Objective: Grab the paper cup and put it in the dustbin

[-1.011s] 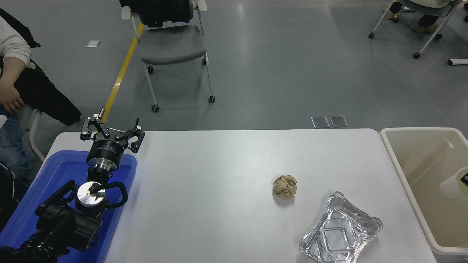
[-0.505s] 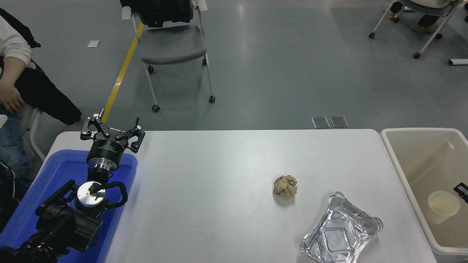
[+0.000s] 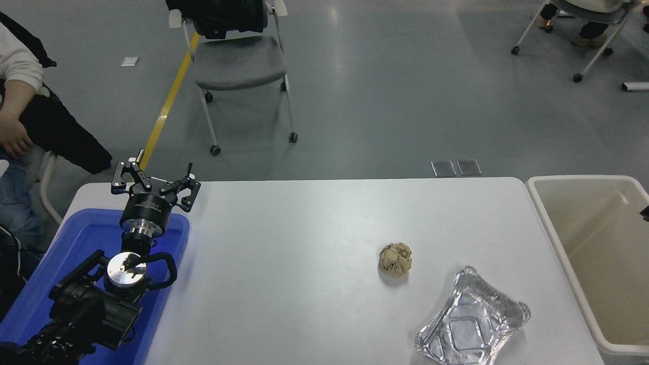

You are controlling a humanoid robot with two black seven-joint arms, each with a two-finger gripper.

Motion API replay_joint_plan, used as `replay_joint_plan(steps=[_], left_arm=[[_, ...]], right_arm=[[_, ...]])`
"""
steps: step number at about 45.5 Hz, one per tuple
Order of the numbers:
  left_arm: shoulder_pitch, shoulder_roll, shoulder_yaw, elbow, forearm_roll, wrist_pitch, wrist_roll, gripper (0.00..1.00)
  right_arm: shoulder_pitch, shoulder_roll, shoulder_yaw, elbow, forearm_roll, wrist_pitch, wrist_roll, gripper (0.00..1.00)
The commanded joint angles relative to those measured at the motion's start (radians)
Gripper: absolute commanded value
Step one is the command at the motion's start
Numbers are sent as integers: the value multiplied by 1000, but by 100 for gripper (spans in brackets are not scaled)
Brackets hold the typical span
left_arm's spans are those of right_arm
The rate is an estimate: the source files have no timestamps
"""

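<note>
Head view: dustbin [image 3: 545, 213] sits at table's [image 3: 304, 243] right end; paper cup not visible in it or elsewhere. Only a dark sliver of right gripper [image 3: 645, 213] at right edge above the bin, finger state can't tell. Left gripper [image 3: 154, 181] parked over blue tray [image 3: 76, 238], fingers spread, empty.

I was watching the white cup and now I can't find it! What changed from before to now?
The paper cup was over the dustbin with the right gripper, then still in its grip; now no cup shows there. The right gripper has pulled back to the picture's right edge. The left gripper, blue tray, brown paper ball and foil tray stayed put.
</note>
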Motion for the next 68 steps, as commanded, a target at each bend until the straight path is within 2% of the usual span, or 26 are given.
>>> replay_joint_plan(steps=[1,17,23,30,41,51,59,68], left_arm=[[-1,-1,0,0,0,0,0,99],[-1,1,0,0,0,0,0,99],[-1,-1,0,0,0,0,0,99],[-1,1,0,0,0,2,0,99],[-1,1,0,0,0,0,0,99],[-1,1,0,0,0,0,0,99],[1,1,0,0,0,0,0,99],[1,1,0,0,0,0,0,99]], right_arm=[[308,-21,-249,96,0,23,0,100],[549,290,-534,103,3,33,0,100],[627,381,-584,153,5,110,-1,100],[759,413,-619,317,5,280,-1,100],[936,462,-729,537,5,365,-1,100],[1092,427,-732,730,5,693,-1,100],[1187,410,-734,848,55,695,-3,100],[1183,423,-731,867,160,695,-3,100]])
